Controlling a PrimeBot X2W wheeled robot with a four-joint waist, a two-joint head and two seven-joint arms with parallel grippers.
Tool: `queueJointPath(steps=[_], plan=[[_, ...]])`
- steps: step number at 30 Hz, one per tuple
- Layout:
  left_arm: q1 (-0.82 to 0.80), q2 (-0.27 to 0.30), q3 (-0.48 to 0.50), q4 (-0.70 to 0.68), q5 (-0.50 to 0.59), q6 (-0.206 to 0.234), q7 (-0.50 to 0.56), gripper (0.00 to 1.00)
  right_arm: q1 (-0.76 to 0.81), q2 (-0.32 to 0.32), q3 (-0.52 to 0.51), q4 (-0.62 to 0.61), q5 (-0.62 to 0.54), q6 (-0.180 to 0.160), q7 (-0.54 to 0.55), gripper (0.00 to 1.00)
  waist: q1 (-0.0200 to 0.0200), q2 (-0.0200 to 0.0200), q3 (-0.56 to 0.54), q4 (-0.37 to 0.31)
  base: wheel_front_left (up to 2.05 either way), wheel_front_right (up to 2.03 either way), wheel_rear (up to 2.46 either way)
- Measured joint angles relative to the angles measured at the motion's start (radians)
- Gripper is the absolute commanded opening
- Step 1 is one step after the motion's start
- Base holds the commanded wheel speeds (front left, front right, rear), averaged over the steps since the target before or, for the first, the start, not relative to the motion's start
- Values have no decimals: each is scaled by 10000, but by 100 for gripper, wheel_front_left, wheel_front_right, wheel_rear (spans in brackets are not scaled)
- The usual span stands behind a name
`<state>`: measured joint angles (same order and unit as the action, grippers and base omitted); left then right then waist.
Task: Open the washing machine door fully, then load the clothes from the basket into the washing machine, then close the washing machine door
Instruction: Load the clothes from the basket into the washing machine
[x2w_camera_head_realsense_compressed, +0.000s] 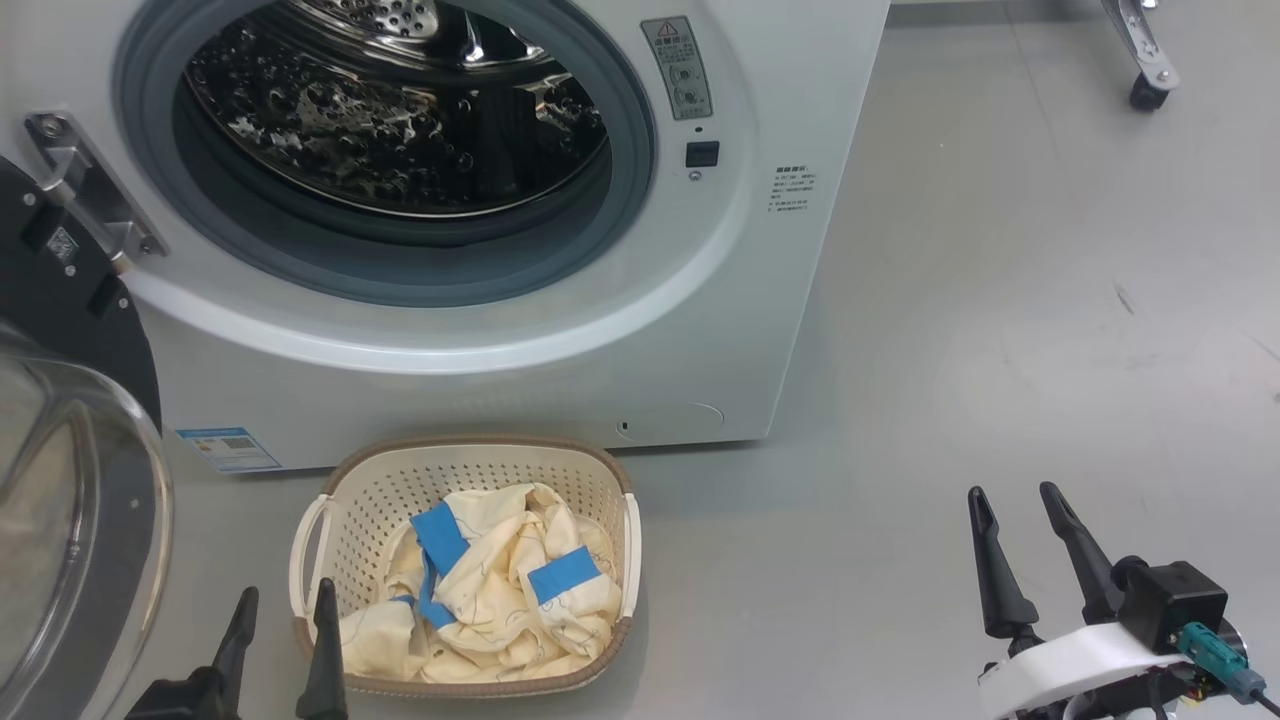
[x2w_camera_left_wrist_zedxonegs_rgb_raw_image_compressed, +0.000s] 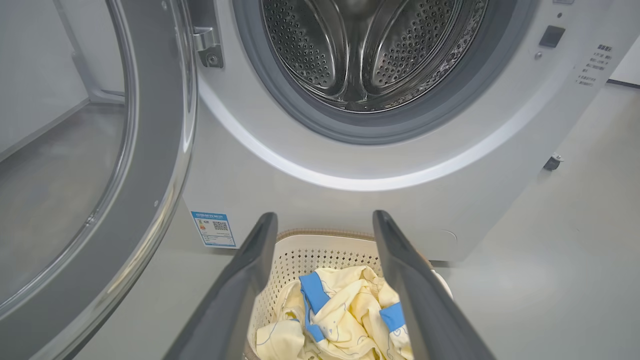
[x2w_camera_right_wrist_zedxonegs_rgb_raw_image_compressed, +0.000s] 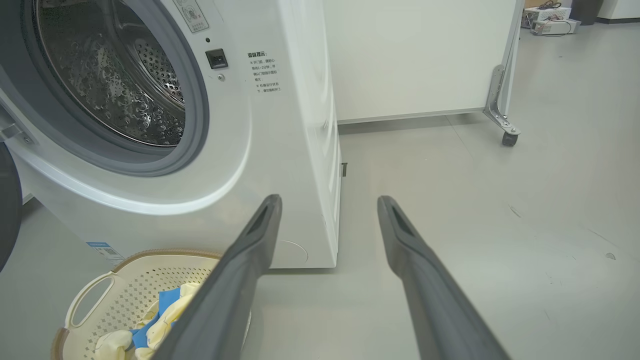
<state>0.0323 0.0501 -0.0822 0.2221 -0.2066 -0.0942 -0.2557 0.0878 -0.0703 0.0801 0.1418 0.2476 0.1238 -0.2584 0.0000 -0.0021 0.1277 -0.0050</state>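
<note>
**Head view.** The door (x2w_camera_head_realsense_compressed: 60, 300) is being shown swung out at the left, leaving the mouth of the washer (x2w_camera_head_realsense_compressed: 480, 360) clear. The basket (x2w_camera_head_realsense_compressed: 480, 447) is sitting on the floor (x2w_camera_head_realsense_compressed: 1000, 330) just before the washer, with the clothes (x2w_camera_head_realsense_compressed: 500, 590) heaped inside. The left gripper (x2w_camera_head_realsense_compressed: 285, 600) is being held spread wide and empty at the basket's near-left rim. The right gripper (x2w_camera_head_realsense_compressed: 1013, 505), equally wide and empty, is being held well apart over bare floor.

**Left wrist view.** The clothes are being framed between the fingers, below the drum (x2w_camera_left_wrist_zedxonegs_rgb_raw_image_compressed: 360, 50). Two risks are being judged likely. The light basket may be dragged or tipped if a finger catches its rim. The door, close beside this arm, may be knocked partly shut during a lift.

**Right wrist view.** A smooth, faintly scuffed grey floor is being shown, with a white panel (x2w_camera_right_wrist_zedxonegs_rgb_raw_image_compressed: 415, 55) on a caster (x2w_camera_right_wrist_zedxonegs_rgb_raw_image_compressed: 509, 139) behind and open room beyond. A trailing sleeve may be dropped there or lodged on the gasket (x2w_camera_right_wrist_zedxonegs_rgb_raw_image_compressed: 197, 125), which would block latching.
</note>
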Motion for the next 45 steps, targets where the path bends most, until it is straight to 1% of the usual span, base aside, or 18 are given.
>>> queueJointPath(steps=[3, 9, 22, 25, 32, 35, 37, 40, 43, 45], plan=[[-97, 6, -138, 140, -23, -84, 79, 100, -138, 42, 35, -40, 0, -2, 0, 100, 0, 0, 277, -140, 0, 0, 0], [-555, -13, -201, 502, -1078, -178, 732, 100, -572, 81, 148, -201, 2, 0, 0, 100, 0, 0, 935, -453, 0, 0, 0], [-2259, -2, -451, 1344, -1906, -192, 2226, 100, -1726, 127, 324, -380, 21, 0, 0, 100, 0, 0, 2586, -1172, 0, 0, 0], [-2598, 84, -479, 1590, -2013, -274, 2479, 100, -1977, 134, 389, -380, 48, -2, 0, 100, 0, 0, 2933, -1340, 0, 0, 0], [-3103, 217, -497, 2360, -2564, -274, 3227, 100, -2339, 153, 479, -384, 50, -2, 0, 100, 0, 0, 3608, -1726, 0, 0, 0], [-3370, 282, -677, 2638, -2646, -274, 3547, 100, -2405, 157, 477, -403, 48, 0, -2, 100, 0, 0, 3899, -1843, 0, 0, 0], [-3575, 414, -1018, 2715, -2690, -274, 3718, 100, -2452, 169, 491, -405, 48, 0, 0, 100, 0, 0, 4098, -1905, 0, 0, 0], [-3919, 391, -1225, 2769, -3260, -274, 3908, 100, -2591, 180, 491, -422, 48, 0, 0, 100, 0, 0, 4397, -1985, 0, 0, 0], [-4251, 410, -1430, 2880, -3499, -274, 4069, 100, -2733, 186, 470, -437, 48, 0, -2, 100, 1, 0, 4692, -2051, 0, 0, 0], [-4466, 562, -1536, 3083, -3664, -274, 4182, 100, -2875, 190, 430, -460, 46, 0, -2, 100, 1, 0, 4971, -2108, 0, 0, 0]])
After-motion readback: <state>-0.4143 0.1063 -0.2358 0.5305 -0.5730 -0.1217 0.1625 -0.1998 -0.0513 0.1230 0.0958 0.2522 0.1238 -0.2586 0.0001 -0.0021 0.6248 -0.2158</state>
